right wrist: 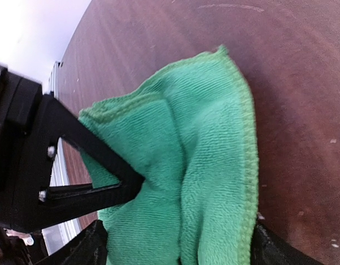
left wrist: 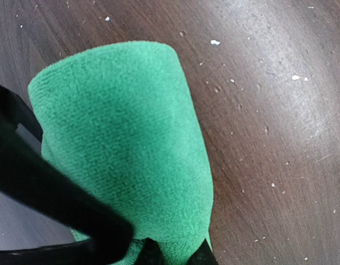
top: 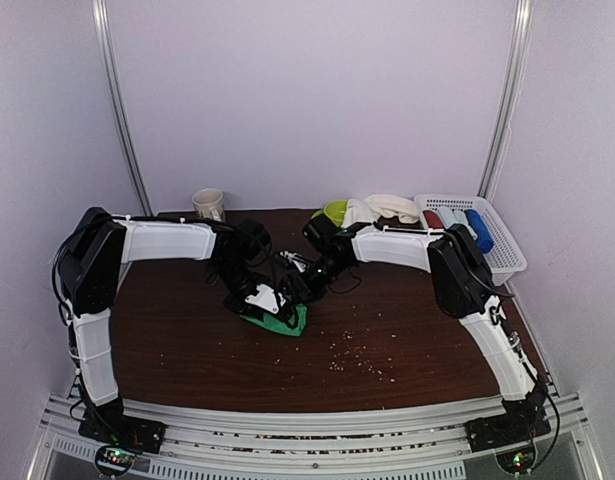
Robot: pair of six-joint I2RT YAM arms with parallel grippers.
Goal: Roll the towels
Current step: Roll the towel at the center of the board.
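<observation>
The bright green towel point(top: 283, 320) lies bunched, partly rolled, on the dark wood table point(top: 407, 340) just left of centre. Both grippers meet over it. My left gripper point(top: 264, 299) is shut on the towel's near end; in the left wrist view the green towel point(left wrist: 125, 138) fills part of the frame and my left gripper point(left wrist: 171, 255) pinches cloth. My right gripper point(top: 300, 289) is open, its jaws wide on either side of the green towel point(right wrist: 203, 143) in the right wrist view point(right wrist: 175, 251). The cream-white towel point(top: 387, 207) lies heaped at the back edge.
A white basket point(top: 499, 255) at the back right holds red, pale blue and dark blue rolls. A mug point(top: 209, 204) stands at the back left. A yellow-green thing point(top: 334, 211) sits beside the cream towel. Crumbs point(top: 357, 355) dot the table.
</observation>
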